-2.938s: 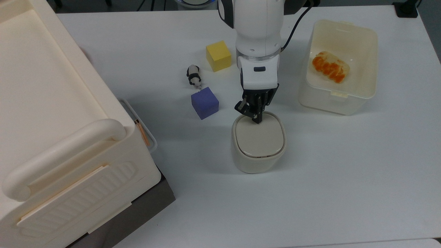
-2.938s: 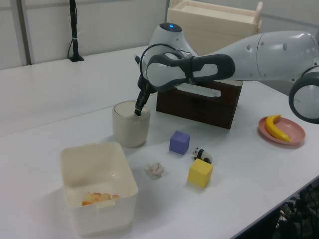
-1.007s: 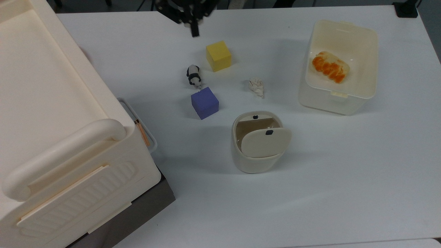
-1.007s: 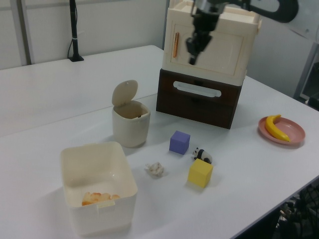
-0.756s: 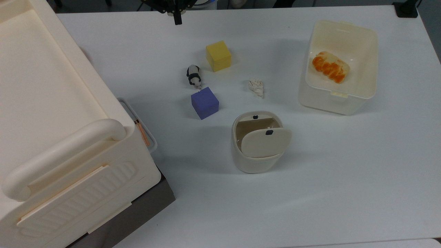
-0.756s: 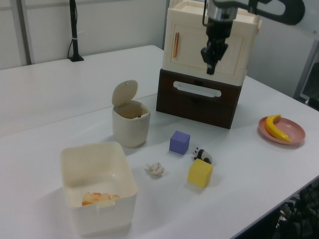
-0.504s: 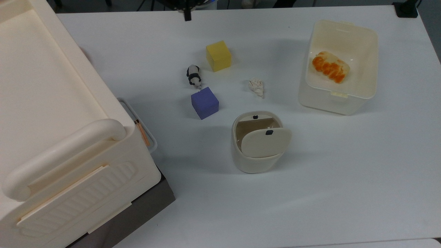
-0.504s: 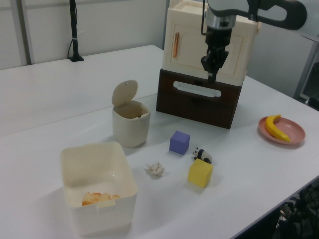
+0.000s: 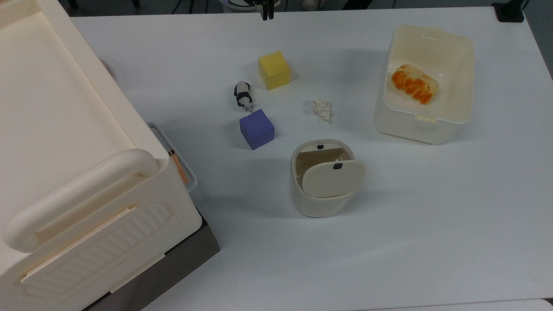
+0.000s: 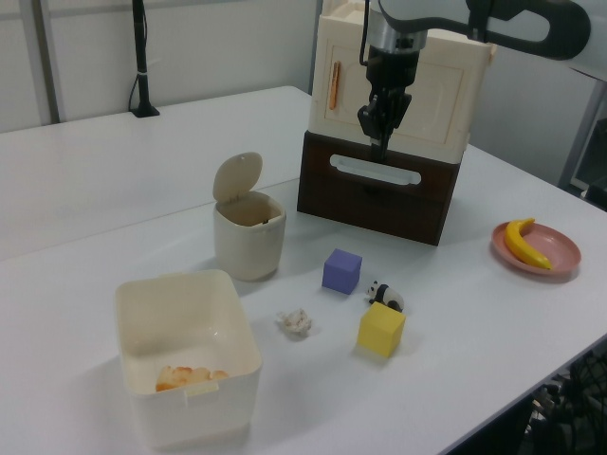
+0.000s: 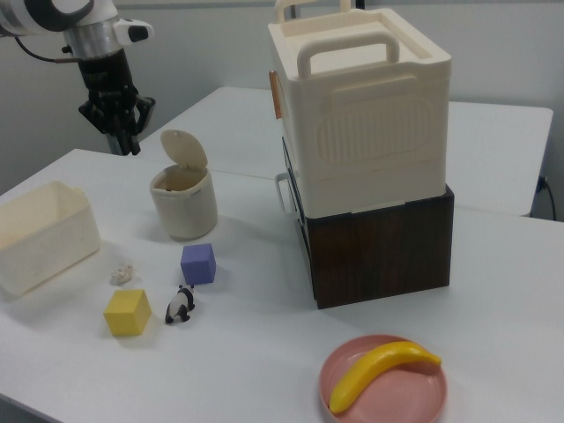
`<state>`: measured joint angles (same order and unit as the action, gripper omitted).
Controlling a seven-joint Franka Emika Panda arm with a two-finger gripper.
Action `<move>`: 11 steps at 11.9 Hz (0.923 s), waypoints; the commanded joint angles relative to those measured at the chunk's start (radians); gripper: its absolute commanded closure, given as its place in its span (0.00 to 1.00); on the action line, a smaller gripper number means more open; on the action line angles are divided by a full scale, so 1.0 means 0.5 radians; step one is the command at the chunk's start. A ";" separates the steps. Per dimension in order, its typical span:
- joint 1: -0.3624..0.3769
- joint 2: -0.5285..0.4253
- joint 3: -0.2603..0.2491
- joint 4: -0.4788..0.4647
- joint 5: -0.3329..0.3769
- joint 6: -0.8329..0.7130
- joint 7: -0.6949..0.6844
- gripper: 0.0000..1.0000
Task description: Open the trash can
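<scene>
Nearest in the left view: translucent tub (image 10: pixel 188 353) with an orange-topped food item inside, untouched. Beyond it, crumpled paper scrap (image 10: pixel 296 322), yellow cube (image 10: pixel 381 330), panda figurine (image 10: pixel 386 297) and purple cube (image 10: pixel 341 271), all loose on the white table (image 10: pixel 114 190); none in contact with the task item. Mid-table, left of the purple cube in the left view: trash can (image 10: pixel 248 232), upright, lid (image 10: pixel 236 176) swung up on its hinge and standing open, interior exposed. Confirmed in the top view: trash can (image 9: pixel 322 179) with lid (image 9: pixel 333 178) raised clear of the rim, dark button (image 9: pixel 320 147) visible on the far rim edge. Judged complete as to opening; nothing evidently left beyond parking the arm. Farther back: cream crate (image 10: pixel 408 71) stacked on a dark brown box (image 10: pixel 379 190), banana on a pink plate (image 10: pixel 534 246) off to the left view's right. Gripper (image 10: pixel 377 144) high above the table in front of the crate, well apart from the trash can, holding nothing; in the right view, gripper (image 11: pixel 123 141) pointing down, fingers close together with no clear gap.
</scene>
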<state>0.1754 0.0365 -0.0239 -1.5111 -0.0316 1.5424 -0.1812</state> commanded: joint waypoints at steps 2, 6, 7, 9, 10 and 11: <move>-0.004 -0.048 -0.026 -0.003 -0.035 0.032 0.211 0.46; -0.026 -0.042 -0.029 -0.006 -0.093 -0.001 0.231 0.00; -0.029 -0.039 -0.029 -0.009 -0.099 -0.005 0.240 0.00; -0.029 -0.015 -0.047 -0.009 -0.121 -0.002 0.292 0.00; -0.032 -0.015 -0.059 -0.009 -0.124 0.001 0.277 0.00; -0.032 -0.015 -0.099 -0.006 -0.118 0.023 0.270 0.00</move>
<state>0.1569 0.0402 -0.0435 -1.5016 -0.0791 1.5438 -0.0573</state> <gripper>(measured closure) 0.000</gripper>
